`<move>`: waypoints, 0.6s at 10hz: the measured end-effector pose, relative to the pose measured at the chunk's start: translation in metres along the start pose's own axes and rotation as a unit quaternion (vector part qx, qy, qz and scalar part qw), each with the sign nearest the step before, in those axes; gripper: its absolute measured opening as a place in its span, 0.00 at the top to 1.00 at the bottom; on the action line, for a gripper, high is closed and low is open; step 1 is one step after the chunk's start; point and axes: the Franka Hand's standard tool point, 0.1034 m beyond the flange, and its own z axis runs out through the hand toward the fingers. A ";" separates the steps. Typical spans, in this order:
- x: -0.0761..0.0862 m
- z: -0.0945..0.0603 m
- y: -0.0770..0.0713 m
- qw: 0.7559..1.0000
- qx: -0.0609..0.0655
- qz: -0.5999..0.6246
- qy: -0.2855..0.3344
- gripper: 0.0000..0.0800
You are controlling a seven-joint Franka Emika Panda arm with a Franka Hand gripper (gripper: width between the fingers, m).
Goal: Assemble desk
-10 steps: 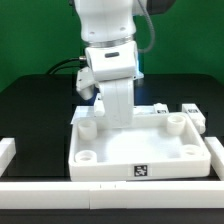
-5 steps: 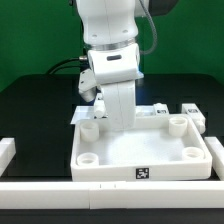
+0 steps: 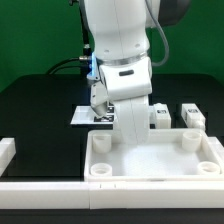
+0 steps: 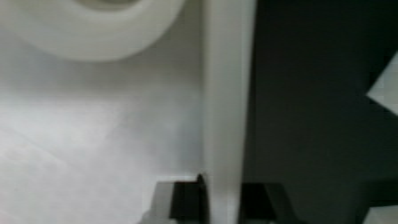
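The gripper [image 4: 219, 202] is clamped on the far rim of the desk tabletop [image 3: 152, 160], whose near edge sits just beside the front border wall [image 3: 40, 190], with loose legs [image 3: 190, 114] close behind the tabletop.

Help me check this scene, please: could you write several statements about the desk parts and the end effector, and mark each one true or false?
1. The tabletop lies with its sockets facing up. True.
2. One socket already holds a leg. False: all four look empty.
3. The end effector has the tabletop's rim between its fingers. True.
4. The loose legs lie to the exterior view's left of the arm. False: they lie to its right, behind the tabletop.
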 end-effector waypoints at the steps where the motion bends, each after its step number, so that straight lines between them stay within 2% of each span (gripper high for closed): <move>1: -0.001 0.002 0.004 1.000 -0.001 0.002 0.002 0.93; 2: -0.001 0.004 0.008 1.000 0.002 0.004 0.005 0.93; 3: -0.001 0.006 0.008 1.000 0.013 0.013 0.007 0.92; 4: -0.001 0.006 0.008 1.000 0.017 0.021 0.006 0.92; 6: -0.001 0.005 0.008 1.000 0.016 0.019 0.006 0.92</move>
